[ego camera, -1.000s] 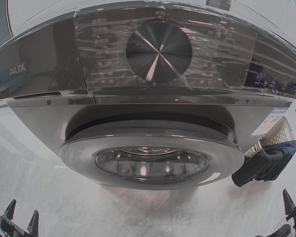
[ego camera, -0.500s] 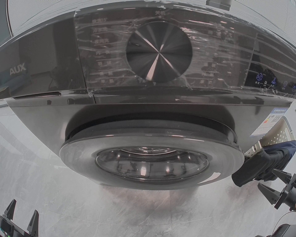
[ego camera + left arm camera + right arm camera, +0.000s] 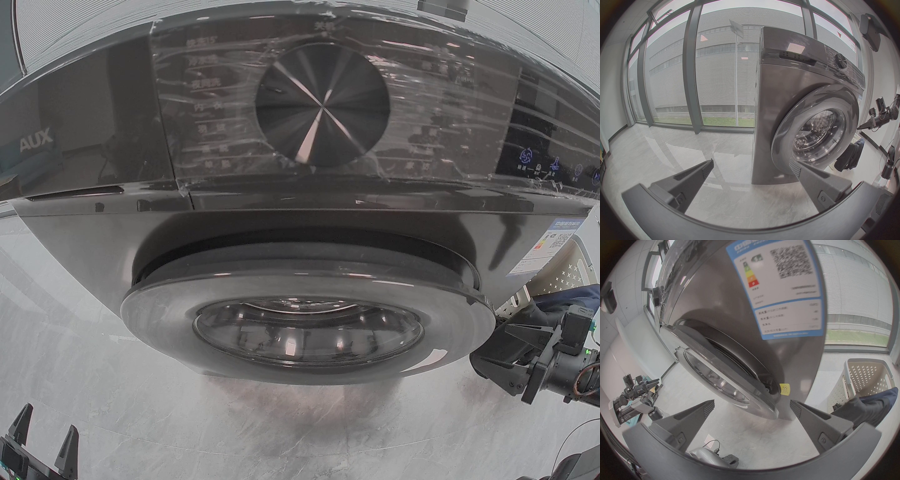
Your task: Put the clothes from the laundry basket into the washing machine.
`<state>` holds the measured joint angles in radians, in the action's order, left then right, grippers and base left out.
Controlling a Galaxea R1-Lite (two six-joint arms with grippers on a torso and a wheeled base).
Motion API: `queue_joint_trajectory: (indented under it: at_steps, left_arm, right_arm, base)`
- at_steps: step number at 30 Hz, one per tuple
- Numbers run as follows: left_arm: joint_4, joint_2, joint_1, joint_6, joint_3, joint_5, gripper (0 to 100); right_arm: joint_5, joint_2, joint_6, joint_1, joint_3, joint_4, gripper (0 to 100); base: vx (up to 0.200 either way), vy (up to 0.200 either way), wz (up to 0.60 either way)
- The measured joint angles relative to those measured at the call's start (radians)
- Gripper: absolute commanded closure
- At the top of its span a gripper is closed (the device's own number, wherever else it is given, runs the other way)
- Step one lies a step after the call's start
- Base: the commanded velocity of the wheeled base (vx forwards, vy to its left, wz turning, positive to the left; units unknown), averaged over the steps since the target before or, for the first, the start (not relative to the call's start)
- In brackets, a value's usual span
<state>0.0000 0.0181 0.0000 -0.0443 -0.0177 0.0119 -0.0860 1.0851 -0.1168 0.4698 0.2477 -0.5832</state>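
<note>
The dark grey washing machine (image 3: pixel 312 206) fills the head view, its round glass door (image 3: pixel 306 331) ajar. Right of it stands the white laundry basket (image 3: pixel 572 272), with dark clothes (image 3: pixel 550 302) draped over its rim; both also appear in the right wrist view as basket (image 3: pixel 868 377) and clothes (image 3: pixel 865 412). My right gripper (image 3: pixel 500 347) is open, fingers pointing left, in front of the clothes and just off the door's right edge. From its own camera, the right gripper (image 3: pixel 750 404) frames the door's rim (image 3: pixel 725 377). My left gripper (image 3: pixel 49 417) is open, low at the front left and apart from the machine.
Pale glossy tile floor (image 3: pixel 281 431) stretches in front of the machine. Tall windows (image 3: pixel 693 78) stand behind and left of it. A blue-edged label (image 3: pixel 784 287) is stuck on the machine's right front. A cable and a small device (image 3: pixel 712 455) belong to my own arm.
My right gripper has come in from the bottom right edge and swung left, fingers now pointing at the door's right side in front of the clothes. The left gripper has stayed put.
</note>
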Motion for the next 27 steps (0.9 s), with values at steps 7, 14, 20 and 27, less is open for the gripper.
queue_joint_trajectory:
  at_steps: [7,14,20,27]
  left_arm:
    - [0.000,0.000,0.000,0.000,0.000,0.000,0]
    - [0.000,0.000,0.000,0.000,0.000,0.000,0]
    - [0.000,0.000,0.000,0.000,0.000,0.000,0]
    - [0.000,0.000,0.000,0.000,0.000,0.000,0]
  right_arm:
    - [0.000,0.078,-0.003,0.034,0.037,-0.001,0]
    - [0.000,0.134,-0.004,0.049,0.074,-0.003,0]
    - [0.000,0.170,-0.006,0.063,0.090,-0.026,0]
    - [0.004,0.196,-0.003,0.086,0.066,-0.061,0]
  base:
    - [0.000,0.000,0.00]
    - [0.000,0.000,0.00]
    - [0.000,0.000,0.00]
    - [0.000,0.000,0.00]
